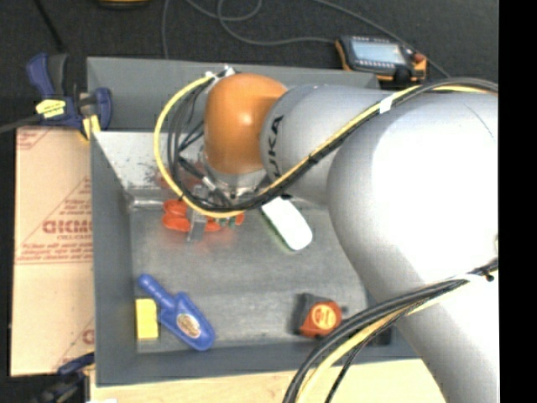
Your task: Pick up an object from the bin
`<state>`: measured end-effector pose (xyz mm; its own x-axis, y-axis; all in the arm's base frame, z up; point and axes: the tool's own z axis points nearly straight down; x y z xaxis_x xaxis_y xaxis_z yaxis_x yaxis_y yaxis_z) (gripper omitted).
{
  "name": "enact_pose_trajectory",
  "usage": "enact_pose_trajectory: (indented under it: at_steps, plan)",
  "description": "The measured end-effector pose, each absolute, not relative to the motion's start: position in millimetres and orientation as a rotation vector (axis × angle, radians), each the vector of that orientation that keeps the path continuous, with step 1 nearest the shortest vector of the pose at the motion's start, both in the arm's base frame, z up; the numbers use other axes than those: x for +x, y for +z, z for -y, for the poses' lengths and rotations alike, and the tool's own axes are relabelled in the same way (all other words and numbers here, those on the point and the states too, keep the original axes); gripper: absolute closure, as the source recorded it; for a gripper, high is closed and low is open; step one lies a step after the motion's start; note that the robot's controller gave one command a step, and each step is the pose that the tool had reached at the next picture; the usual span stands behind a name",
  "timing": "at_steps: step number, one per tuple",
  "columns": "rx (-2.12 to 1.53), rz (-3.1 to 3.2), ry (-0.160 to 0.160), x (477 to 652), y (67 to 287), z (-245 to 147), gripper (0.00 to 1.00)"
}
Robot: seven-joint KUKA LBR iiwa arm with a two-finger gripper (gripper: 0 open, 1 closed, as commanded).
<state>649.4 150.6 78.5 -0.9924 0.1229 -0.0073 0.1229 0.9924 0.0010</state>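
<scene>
Presently, the arm's orange wrist cover (235, 124) is seen low over the upper-left part of the grey bin (113, 259), close to the rear wall. The fingers (198, 223) are largely hidden beneath it. How far they are parted cannot be told, nor can anything be confirmed as held.

An orange-red object (174, 217) of irregular shape is noted directly under the wrist, with parts of it showing on either side of the fingers. It is taken to be the likely target. A white oblong object (287, 225) with a green edge is found just beside it, to the right. Well apart, along the front of the bin, a blue tool (180, 313) touching a yellow block (147, 319) and an orange-and-black tape measure (319, 317) are recorded.

Risks, as judged:
- The orange-red object could be pushed against the rear wall rather than enclosed, since little room is available there.
- A grip on one edge only could be lost on lifting.
- The white oblong object could be nudged or caught alongside.
- The looped cables (172, 141) could be snagged on the rim if the wrist is turned.
</scene>
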Motion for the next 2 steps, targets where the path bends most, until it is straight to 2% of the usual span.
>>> enact_pose_trajectory:
  at_steps: [1, 2]
  plan:
    - [0.167, -3.136, 0.005, 640.6, 102, -141, 1.00]
    - [0.212, -3.131, -0.005, 639.5, 120, -130, 1.00]
